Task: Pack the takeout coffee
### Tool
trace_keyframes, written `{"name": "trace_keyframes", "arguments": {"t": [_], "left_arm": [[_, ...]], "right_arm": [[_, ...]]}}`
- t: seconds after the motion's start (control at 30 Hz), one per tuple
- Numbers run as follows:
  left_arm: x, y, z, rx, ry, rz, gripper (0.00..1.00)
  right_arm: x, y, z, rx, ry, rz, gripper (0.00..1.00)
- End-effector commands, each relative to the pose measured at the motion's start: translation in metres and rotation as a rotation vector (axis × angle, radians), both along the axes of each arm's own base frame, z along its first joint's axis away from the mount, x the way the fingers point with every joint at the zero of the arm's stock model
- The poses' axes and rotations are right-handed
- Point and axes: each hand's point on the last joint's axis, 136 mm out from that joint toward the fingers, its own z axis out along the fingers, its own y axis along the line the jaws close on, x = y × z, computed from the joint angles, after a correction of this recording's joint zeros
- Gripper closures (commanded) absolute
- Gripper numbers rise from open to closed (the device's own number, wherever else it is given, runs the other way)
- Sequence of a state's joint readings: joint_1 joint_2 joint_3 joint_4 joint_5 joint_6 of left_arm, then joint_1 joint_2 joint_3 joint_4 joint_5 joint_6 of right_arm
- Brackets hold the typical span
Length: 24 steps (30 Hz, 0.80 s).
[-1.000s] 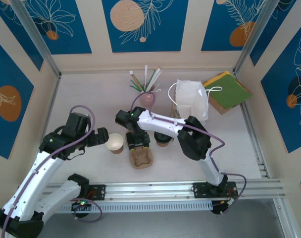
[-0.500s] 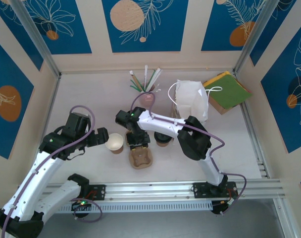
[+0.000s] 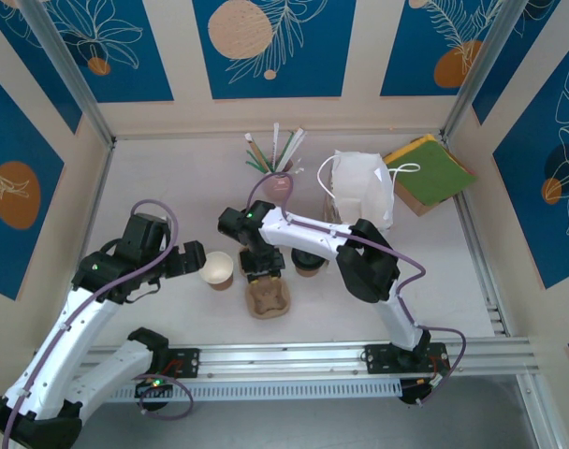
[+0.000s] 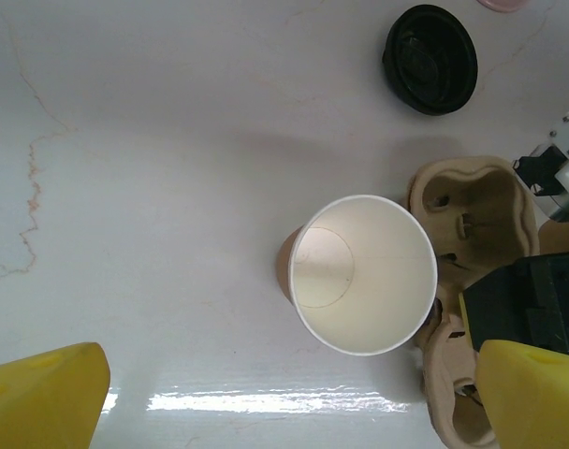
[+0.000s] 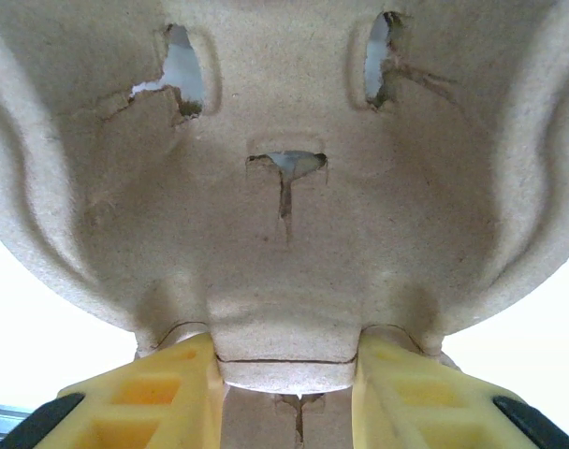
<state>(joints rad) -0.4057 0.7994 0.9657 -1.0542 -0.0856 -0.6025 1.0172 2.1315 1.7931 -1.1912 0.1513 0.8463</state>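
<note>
The takeout coffee [image 3: 309, 263], a brown cup under a black lid, stands at mid-table, partly under the right arm; another black lid [image 4: 430, 58], a loose one, is in the left wrist view. My right gripper [image 3: 261, 271] is shut on the edge of a pulp cup tray [image 3: 268, 299]; yellow fingers [image 5: 153, 393] clamp a tab of the tray [image 5: 284, 234]. My left gripper [image 3: 193, 259] is open, its fingers [image 4: 51, 398] wide apart just short of a lidless brown cup [image 4: 364, 273] with a cream inside, which stands beside the tray [image 4: 476, 215].
At the back stand a pink cup of straws [image 3: 278, 182], a white bag [image 3: 359, 192] and a stack of green and yellow napkins on a brown box [image 3: 428, 173]. A metal rail [image 3: 313, 357] runs along the near edge.
</note>
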Motion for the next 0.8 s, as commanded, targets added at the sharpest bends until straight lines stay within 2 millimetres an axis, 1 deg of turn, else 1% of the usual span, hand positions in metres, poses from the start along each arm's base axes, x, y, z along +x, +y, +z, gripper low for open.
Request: {"name": "trace_keyframes", "arguments": {"t": [0.0, 0.4, 0.5, 0.6, 0.7, 0.77], "left_arm": [[0.002, -0.002, 0.001, -0.029, -0.008, 0.01, 0.0], [0.009, -0.007, 0.008, -0.04, -0.026, -0.005, 0.0], [0.012, -0.008, 0.013, -0.032, -0.041, -0.015, 0.0], [0.016, -0.006, 0.022, -0.017, -0.062, -0.019, 0.0], [0.021, -0.005, 0.029, -0.007, -0.076, -0.004, 0.0], [0.025, -0.008, 0.032, -0.018, -0.082, -0.008, 0.0]], "right_arm": [[-0.002, -0.001, 0.037, 0.038, -0.042, 0.003, 0.64], [0.0, -0.003, 0.066, 0.073, -0.084, 0.019, 0.65], [0.003, -0.003, 0.08, 0.096, -0.111, 0.039, 0.64], [0.005, -0.006, 0.098, 0.106, -0.147, 0.058, 0.65], [0.008, -0.009, 0.118, 0.125, -0.187, 0.076, 0.64], [0.009, -0.012, 0.133, 0.139, -0.214, 0.081, 0.64]]}}
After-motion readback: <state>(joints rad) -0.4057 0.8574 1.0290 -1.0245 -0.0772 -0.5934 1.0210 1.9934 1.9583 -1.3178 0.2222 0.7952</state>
